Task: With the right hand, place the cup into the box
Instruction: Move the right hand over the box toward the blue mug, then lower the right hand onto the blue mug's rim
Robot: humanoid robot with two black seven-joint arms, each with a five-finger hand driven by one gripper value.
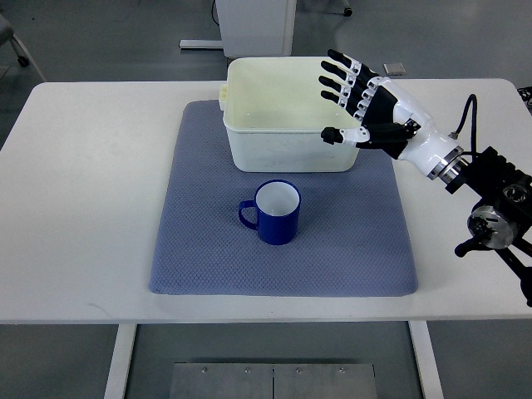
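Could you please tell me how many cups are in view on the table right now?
1. The blue cup stands upright on the grey mat, in front of the white box. What shows of the box interior holds no cup.

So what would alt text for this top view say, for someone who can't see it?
A robot's right hand, fingers spread and empty, hovers over a cream box. A blue cup stands upright on a grey mat just in front of the box.

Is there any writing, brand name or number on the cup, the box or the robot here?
None can be read.
The cup, the box, the mat and the table show no print.
The right robot hand, held open over the box, shows none either.
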